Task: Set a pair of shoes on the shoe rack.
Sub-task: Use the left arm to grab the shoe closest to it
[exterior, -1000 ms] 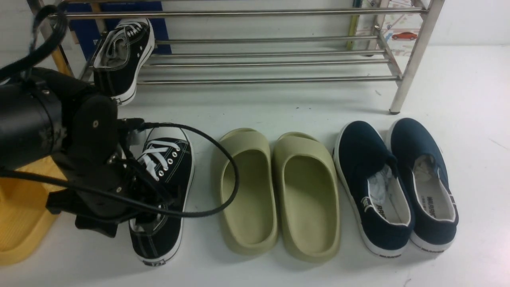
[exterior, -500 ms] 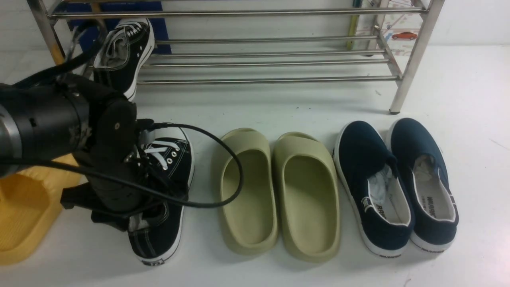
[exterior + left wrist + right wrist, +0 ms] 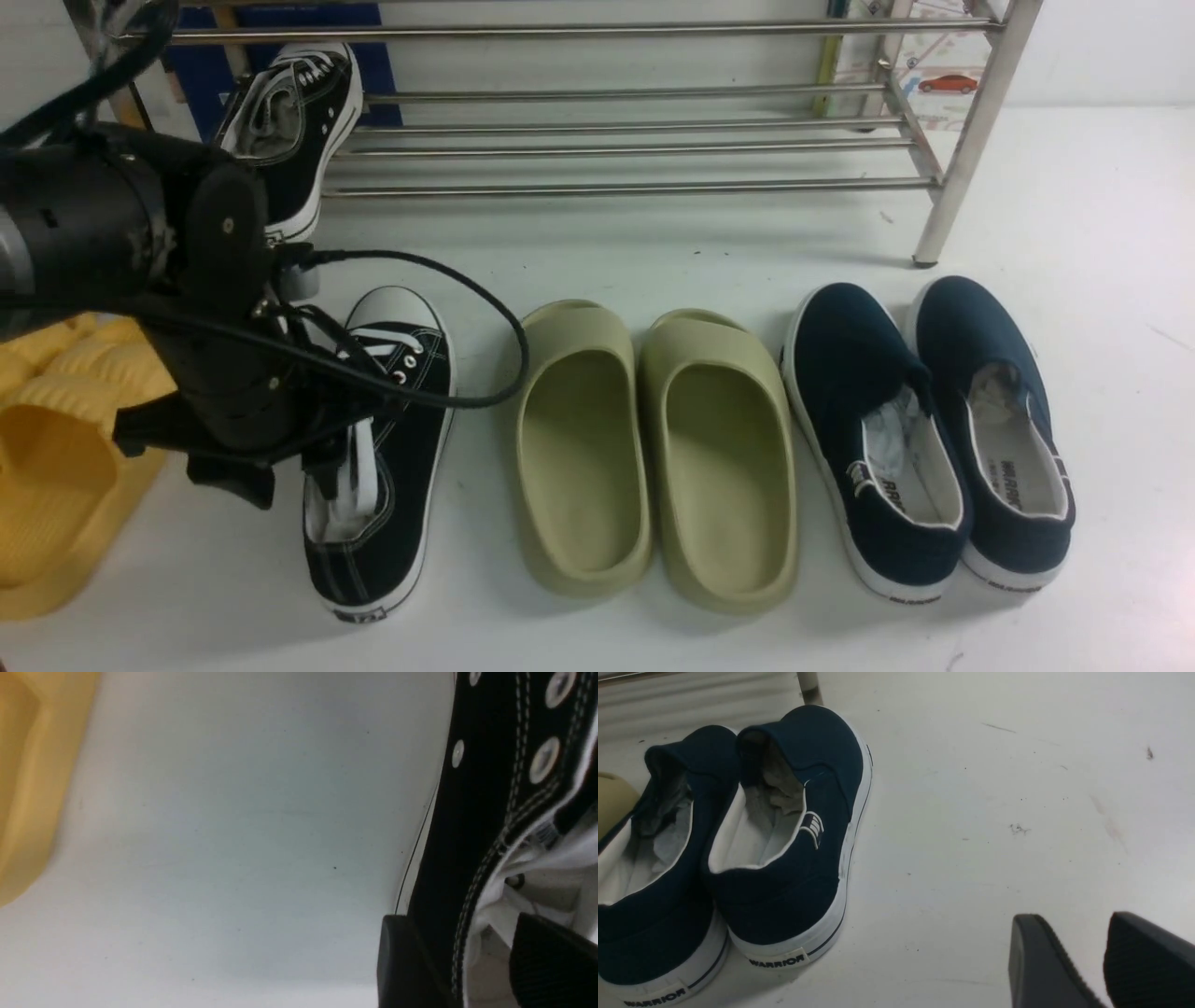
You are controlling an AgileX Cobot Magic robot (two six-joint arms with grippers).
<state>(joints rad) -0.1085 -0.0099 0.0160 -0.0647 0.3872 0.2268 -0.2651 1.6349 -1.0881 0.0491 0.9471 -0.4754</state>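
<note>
One black sneaker [image 3: 289,131] leans on the steel shoe rack [image 3: 616,189] at its left end, heel hanging over the front tube. The other black sneaker [image 3: 397,439] lies on the white floor, toe towards the rack. My left gripper [image 3: 322,476] is open astride its left side wall near the opening. In the left wrist view the gripper [image 3: 451,924] has one finger outside the black wall [image 3: 481,788] and one inside, with a gap to the lining. My right gripper [image 3: 1064,921] is open and empty above bare floor; it is out of the front view.
Two olive-green slides [image 3: 653,448] lie right of the floor sneaker. Two navy slip-ons [image 3: 924,429] lie further right, also in the right wrist view [image 3: 784,826]. Yellow slides [image 3: 56,467] sit at the left edge. The left arm's cable loops over the sneaker.
My left arm has moved back towards the rack, the gripper staying at the sneaker's opening. More white lining shows. The sneaker stays on the floor.
</note>
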